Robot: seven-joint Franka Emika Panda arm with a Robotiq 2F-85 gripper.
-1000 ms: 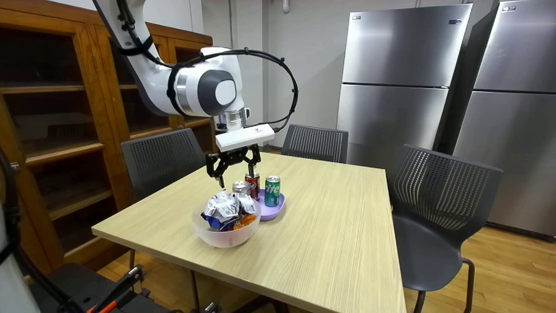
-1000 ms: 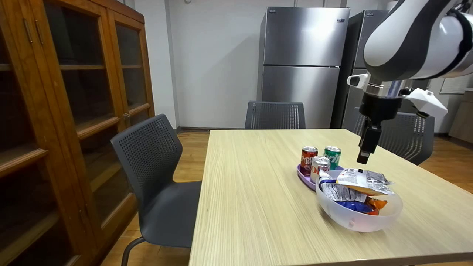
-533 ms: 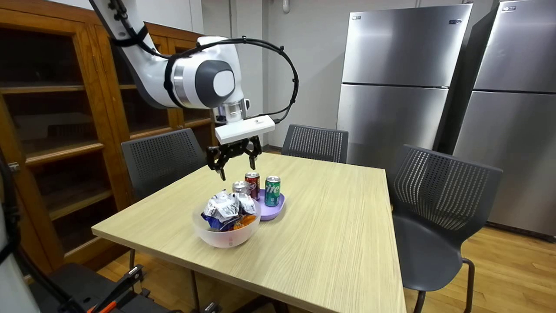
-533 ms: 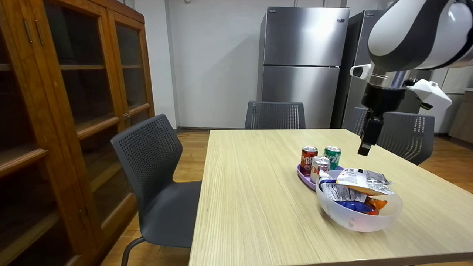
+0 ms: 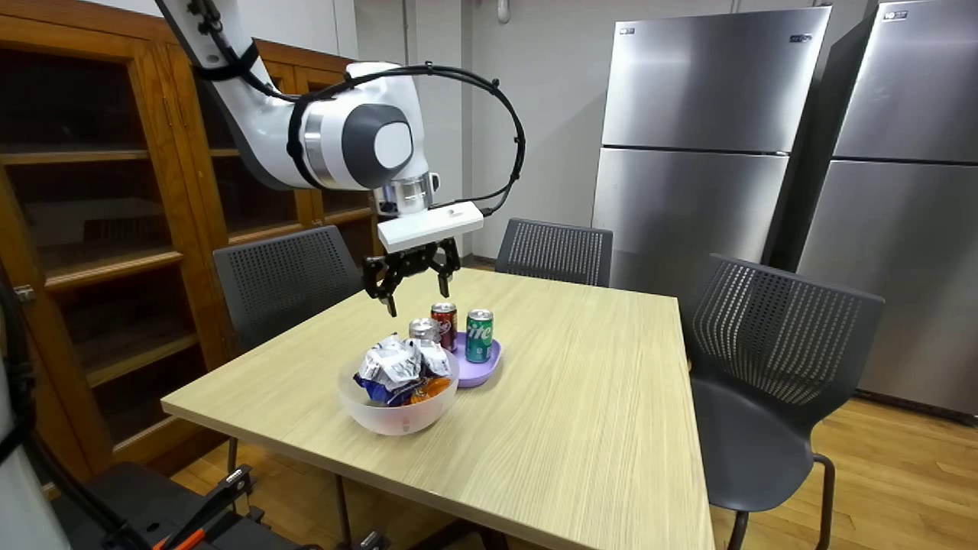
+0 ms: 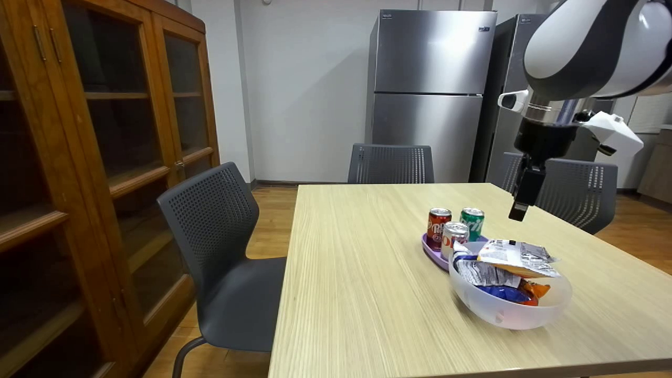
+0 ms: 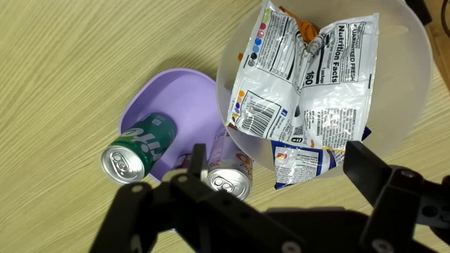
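Observation:
My gripper is open and empty, in the air above the table. It also shows edge-on in an exterior view, and its spread fingers frame the wrist view. Below it stands a translucent white bowl with several snack bags. A white bag lies on top, with a blue bag and an orange bag under it. Beside the bowl, a purple tray holds a green can, a dark red can and a silver can. A finger partly hides the red can in the wrist view.
The bowl and tray stand on a light wood table. Dark grey chairs stand around it. A wooden cabinet with glass doors and steel refrigerators are behind. A cable loop hangs off the arm.
My gripper has risen straight up, away from the bowl and cans, and is nearly still over the last half second. It stays open. The bowl, bags and cans have not moved.

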